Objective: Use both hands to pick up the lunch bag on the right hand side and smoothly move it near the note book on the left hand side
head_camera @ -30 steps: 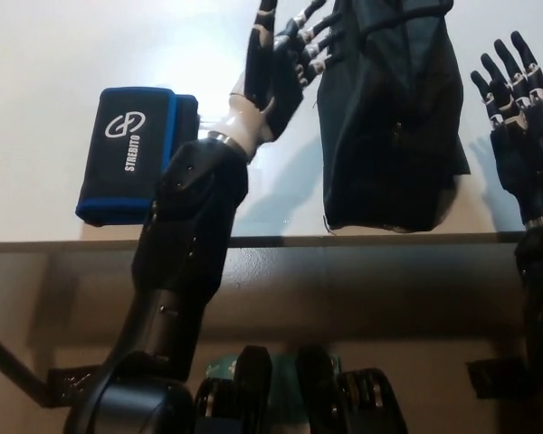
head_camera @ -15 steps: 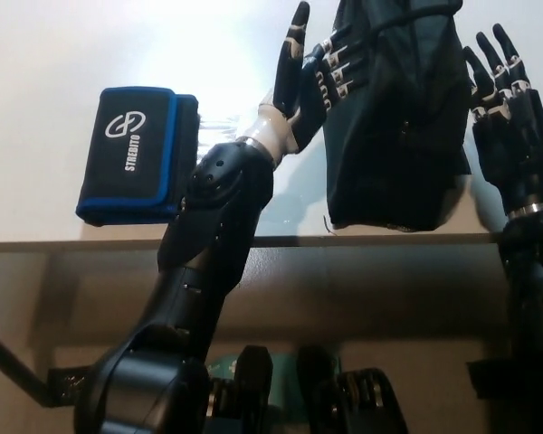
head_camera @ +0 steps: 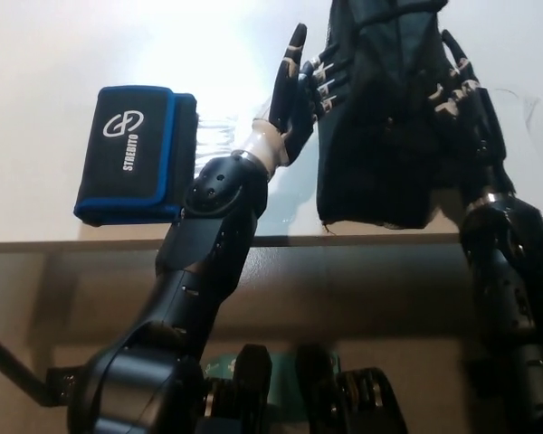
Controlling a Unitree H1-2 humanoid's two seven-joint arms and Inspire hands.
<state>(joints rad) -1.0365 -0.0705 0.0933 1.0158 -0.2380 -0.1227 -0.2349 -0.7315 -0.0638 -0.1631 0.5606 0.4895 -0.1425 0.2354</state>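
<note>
The dark lunch bag (head_camera: 385,117) is seen pressed between two hands on a pale table (head_camera: 36,54), its lower edge close to the table's near rim. The left hand (head_camera: 299,95) is laid flat against the bag's left flank, fingers spread and pointing away from the robot, while the right hand (head_camera: 466,99) is set against the opposite flank, fingers likewise extended along the fabric. Neither hand is curled round a strap or fold; the bag is squeezed between open palms, and whether it is already clear of the table cannot be told.

The step in hand is judged to be the securing of the squeeze before the lift. It would be done well if equal pressure were kept from both sides, since the fabric looks soft and may buckle or slide downward; the palms are best kept level with each other and the bag raised only enough to clear the surface before being carried sideways at an even pace.

Beyond the left hand, further to that side, a black case with blue edging and white lettering (head_camera: 131,154) is seen lying flat; this appears to be the notebook named as the goal. The stretch of table between it and the left hand has what looks like clear plastic on it, and the left forearm (head_camera: 217,217) itself crosses near the case's corner and could brush it during the sideways carry
</note>
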